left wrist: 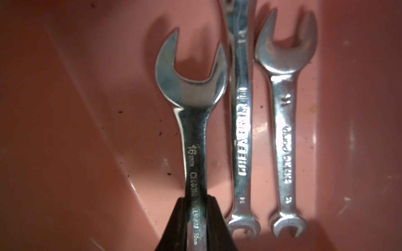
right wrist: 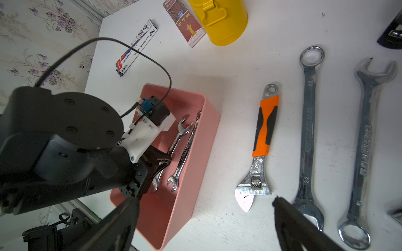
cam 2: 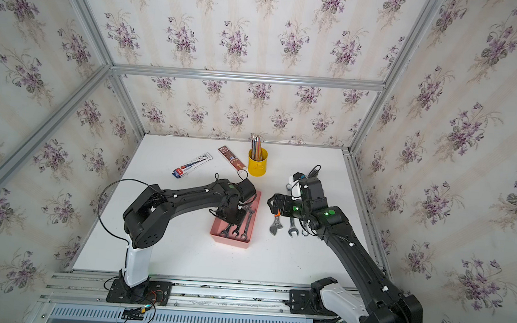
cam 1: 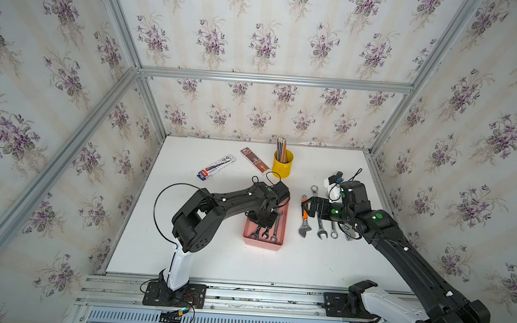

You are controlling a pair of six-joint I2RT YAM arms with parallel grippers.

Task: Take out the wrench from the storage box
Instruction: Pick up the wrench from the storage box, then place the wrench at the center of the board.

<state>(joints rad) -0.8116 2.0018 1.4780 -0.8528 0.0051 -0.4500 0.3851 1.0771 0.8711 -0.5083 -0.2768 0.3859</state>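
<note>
Our left gripper (left wrist: 195,202) is down inside the pink storage box (cam 1: 262,244). Its two black fingers (left wrist: 174,217) are pinched tight on the handle of the 16 mm wrench (left wrist: 191,91). That wrench is inside the box, next to two thinner wrenches (left wrist: 241,130). Our right gripper (right wrist: 203,201) hangs over the white table (cam 1: 211,259) with its fingers wide apart and holds nothing. It is close to the orange-handled adjustable wrench (right wrist: 264,130), which lies outside the box beside two long wrenches (right wrist: 307,130).
</note>
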